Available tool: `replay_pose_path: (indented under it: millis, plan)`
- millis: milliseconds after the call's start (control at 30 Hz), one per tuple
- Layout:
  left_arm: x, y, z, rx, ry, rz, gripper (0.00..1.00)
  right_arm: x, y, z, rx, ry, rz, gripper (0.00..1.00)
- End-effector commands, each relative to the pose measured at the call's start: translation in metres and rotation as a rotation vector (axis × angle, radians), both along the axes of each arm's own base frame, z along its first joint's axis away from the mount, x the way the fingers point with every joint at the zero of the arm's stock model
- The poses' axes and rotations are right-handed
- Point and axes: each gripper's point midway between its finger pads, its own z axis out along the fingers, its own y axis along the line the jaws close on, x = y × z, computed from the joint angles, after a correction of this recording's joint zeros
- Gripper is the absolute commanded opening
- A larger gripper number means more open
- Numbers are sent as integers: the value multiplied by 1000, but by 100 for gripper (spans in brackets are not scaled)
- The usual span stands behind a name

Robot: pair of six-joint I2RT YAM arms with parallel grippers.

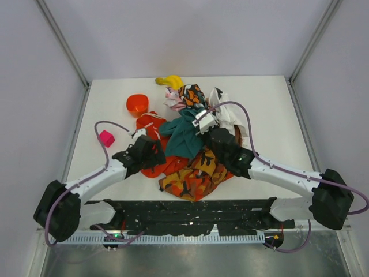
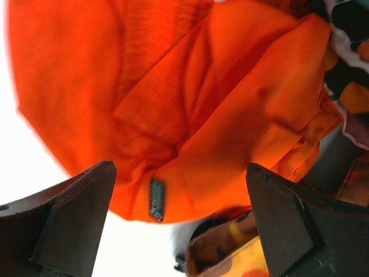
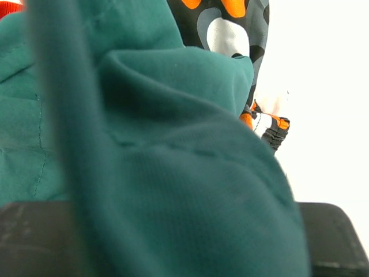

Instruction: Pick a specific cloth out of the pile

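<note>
The plain orange-red cloth [image 1: 168, 166] lies at the left side of the pile [image 1: 193, 176], partly under a teal cloth [image 1: 183, 137] and the orange-and-brown blotched cloth. My left gripper [image 1: 155, 151] is right over it. In the left wrist view the cloth [image 2: 190, 98] fills the frame, and the gripper [image 2: 181, 216] is open with its fingers [image 2: 75, 222] wide apart at the cloth's edge. My right gripper [image 1: 203, 122] is pressed into the teal cloth [image 3: 173, 173]. Its jaws [image 3: 184, 242] stand wide apart with teal fabric bulging between them.
A small orange bowl [image 1: 137, 104] and yellow bananas [image 1: 170, 81] sit behind the pile. A pink cube [image 1: 106, 138] lies to the left. A white cloth [image 1: 229, 113] and a black-orange patterned cloth [image 1: 193, 95] lie at the pile's far side. Grey walls enclose the table.
</note>
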Motion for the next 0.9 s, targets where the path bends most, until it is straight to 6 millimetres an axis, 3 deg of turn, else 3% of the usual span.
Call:
replay_pose_path:
  millis: [0,100,133,233,267,300,400,567,733,867]
  plan:
    - [33,-41,8,-65,-7,-105,100,-6,-5,7,67,1,-6,6]
    - [39,-53,-9,-70,47,-130,97,-10,-14,4,90,12,-35,5]
    - [40,-54,-13,-63,64,-130,87,-13,-20,-1,91,22,-45,6]
    - [44,-45,-18,-5,82,-106,35,-19,-34,-15,126,59,-89,6]
    - [47,-40,-12,11,60,-100,13,-23,-41,-23,124,79,-97,5]
    - [48,-33,-4,24,44,-80,0,-27,-40,-30,153,110,-95,5]
    - [58,-11,42,69,-94,-24,0,-47,-43,-69,183,224,-81,6]
    - [62,28,157,74,-405,85,0,-79,-16,-119,247,404,85,5]
    - [56,63,269,43,-658,180,0,-97,4,-153,55,481,133,5]
    - [55,94,338,83,-769,258,0,-115,25,-181,-75,532,179,5]
